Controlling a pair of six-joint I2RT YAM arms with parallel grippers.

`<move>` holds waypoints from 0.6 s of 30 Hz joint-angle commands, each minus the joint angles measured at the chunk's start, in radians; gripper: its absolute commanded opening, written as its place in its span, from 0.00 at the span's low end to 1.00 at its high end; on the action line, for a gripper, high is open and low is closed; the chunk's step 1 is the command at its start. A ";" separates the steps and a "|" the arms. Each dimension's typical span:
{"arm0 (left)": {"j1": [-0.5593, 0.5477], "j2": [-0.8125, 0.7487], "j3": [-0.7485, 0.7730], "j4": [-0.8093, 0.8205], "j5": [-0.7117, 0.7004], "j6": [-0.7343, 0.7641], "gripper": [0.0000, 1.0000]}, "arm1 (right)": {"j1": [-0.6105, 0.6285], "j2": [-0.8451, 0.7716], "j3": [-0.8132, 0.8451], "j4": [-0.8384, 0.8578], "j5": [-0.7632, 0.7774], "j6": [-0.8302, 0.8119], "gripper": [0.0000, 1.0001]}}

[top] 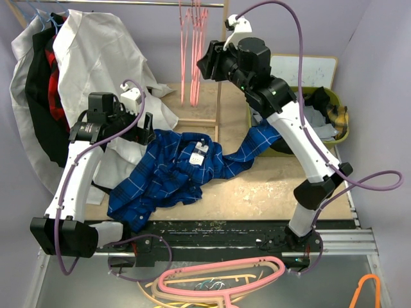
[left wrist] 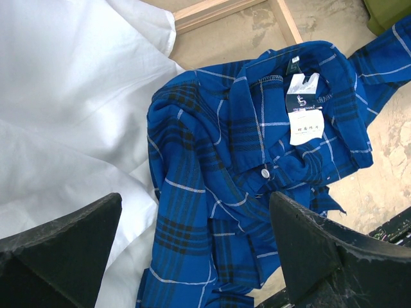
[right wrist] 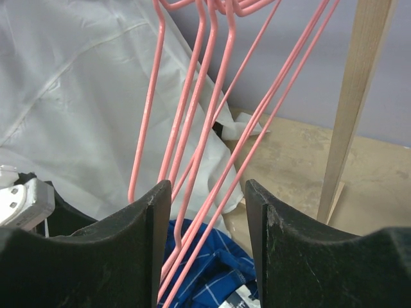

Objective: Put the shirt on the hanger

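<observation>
Hanger pickup in hand: straddling several thin pink hangers (top: 192,64) on the rail (top: 128,3) with the right gripper (right wrist: 207,192), jaws apart and pinching none; hovering the left gripper (left wrist: 196,199), spread wide, over the blue checked shirt (top: 173,173) lying crumpled on the table (top: 270,186) beside a white garment (left wrist: 64,96); next, likely needing to close on a single hanger and lift it off
</observation>
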 commanded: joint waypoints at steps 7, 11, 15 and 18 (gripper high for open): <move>0.009 -0.011 0.002 0.040 0.022 0.017 0.99 | 0.004 0.014 0.017 0.032 0.067 -0.028 0.47; 0.009 -0.011 -0.002 0.040 0.026 0.019 0.99 | 0.006 0.026 0.025 0.019 0.091 -0.036 0.46; 0.009 0.008 0.019 -0.009 0.081 0.041 0.99 | 0.037 0.055 0.069 -0.028 0.188 -0.068 0.47; -0.004 -0.007 0.008 -0.018 0.067 0.023 0.99 | 0.087 0.092 0.127 -0.072 0.308 -0.116 0.48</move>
